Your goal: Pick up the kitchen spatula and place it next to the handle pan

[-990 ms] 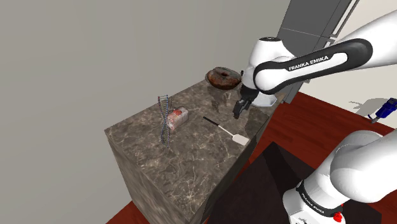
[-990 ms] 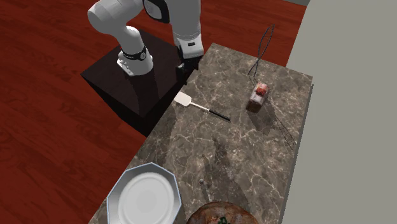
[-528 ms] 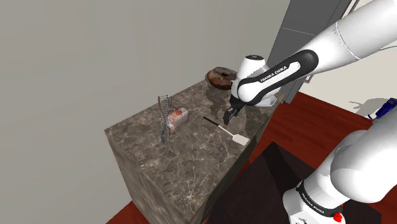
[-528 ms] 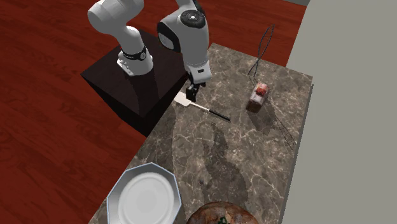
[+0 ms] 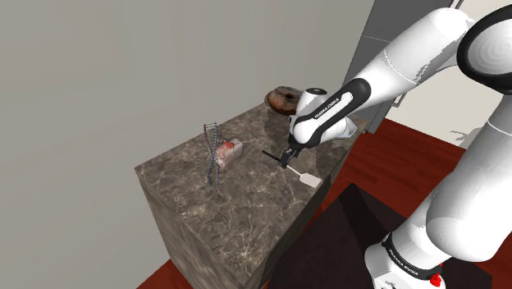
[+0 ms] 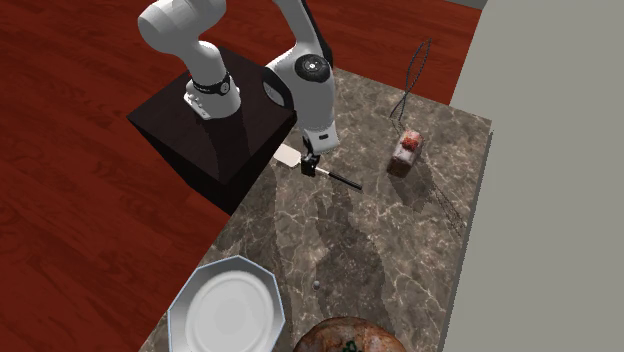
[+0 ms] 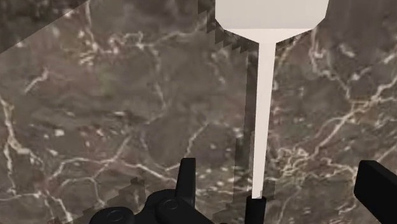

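Counter [image 5: 238, 215] with the spatula [image 5: 304, 176] lying near the edge that faces the stand [image 6: 205, 128]. The gripper [image 5: 287, 158] is directly above its shaft, fingers apart on either side. Nearer the wall, a packet [image 5: 230, 150] lies just beside a wire frame [image 5: 213, 153]. The pan [image 5: 287, 100] and a plate [image 6: 232, 310] sit together at one end.

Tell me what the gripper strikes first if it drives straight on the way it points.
Probably the spatula, whose thin white shaft lies inside the open gripper; the marbled countertop sits directly beneath it.
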Robot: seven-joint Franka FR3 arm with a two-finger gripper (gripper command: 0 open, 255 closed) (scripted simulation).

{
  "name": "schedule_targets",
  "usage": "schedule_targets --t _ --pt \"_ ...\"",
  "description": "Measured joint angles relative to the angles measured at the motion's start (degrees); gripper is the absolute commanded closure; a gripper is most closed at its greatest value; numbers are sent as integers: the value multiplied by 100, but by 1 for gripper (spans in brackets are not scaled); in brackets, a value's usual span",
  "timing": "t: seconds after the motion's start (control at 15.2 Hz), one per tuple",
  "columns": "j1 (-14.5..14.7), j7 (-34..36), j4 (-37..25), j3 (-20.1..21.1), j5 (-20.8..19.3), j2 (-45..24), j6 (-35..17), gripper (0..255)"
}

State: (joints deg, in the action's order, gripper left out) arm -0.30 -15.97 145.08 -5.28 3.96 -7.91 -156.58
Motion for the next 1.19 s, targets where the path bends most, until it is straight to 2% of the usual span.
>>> schedule_targets --t 0.2,0.59,0.66,1.19 --pt "-24 -74 -36 29 83 -246 -208 0" --pt "-40 -107 -41 37 109 -316 -275 0" --pt "-40 -107 -41 37 110 -317 -276 255" --pt "-40 -107 -43 37 110 -317 -276 255"
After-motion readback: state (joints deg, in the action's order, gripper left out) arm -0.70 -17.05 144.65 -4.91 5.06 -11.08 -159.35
